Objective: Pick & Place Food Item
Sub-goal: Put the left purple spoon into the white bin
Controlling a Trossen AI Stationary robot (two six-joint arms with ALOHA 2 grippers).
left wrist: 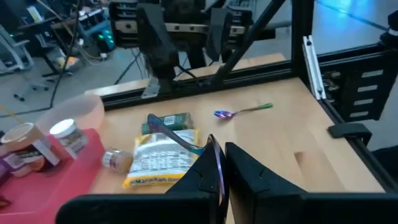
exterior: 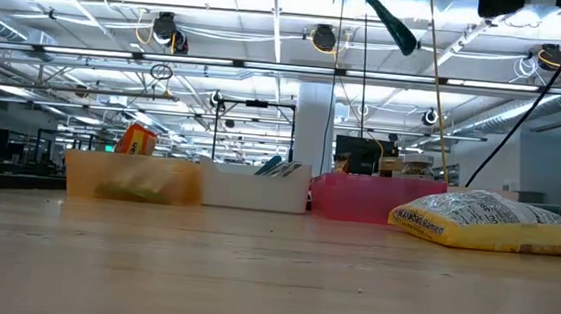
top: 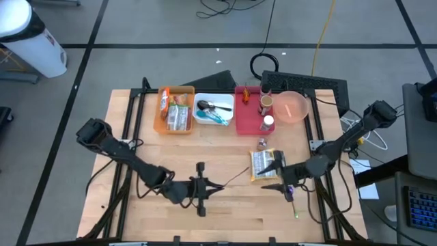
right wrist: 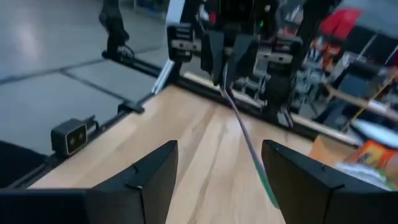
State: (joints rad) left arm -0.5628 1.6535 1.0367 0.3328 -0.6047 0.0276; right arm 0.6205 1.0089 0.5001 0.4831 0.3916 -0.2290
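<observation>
High view, left to right: left claw [top: 213,188], lower centre of the desk [top: 225,225], fingers closed, gripping a thin spoon handle; orange bin [top: 176,109], white bin [top: 213,111] and red bin [top: 250,116] along the upper edge; noodle packet [top: 265,164] right of centre, lying flat; right claw [top: 280,174] beside it, jaws apart, holding nothing.

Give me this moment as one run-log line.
left gripper: shut on spoon, table centre | right gripper: open, beside noodle packet | noodle packet: on table, outside bins
</observation>
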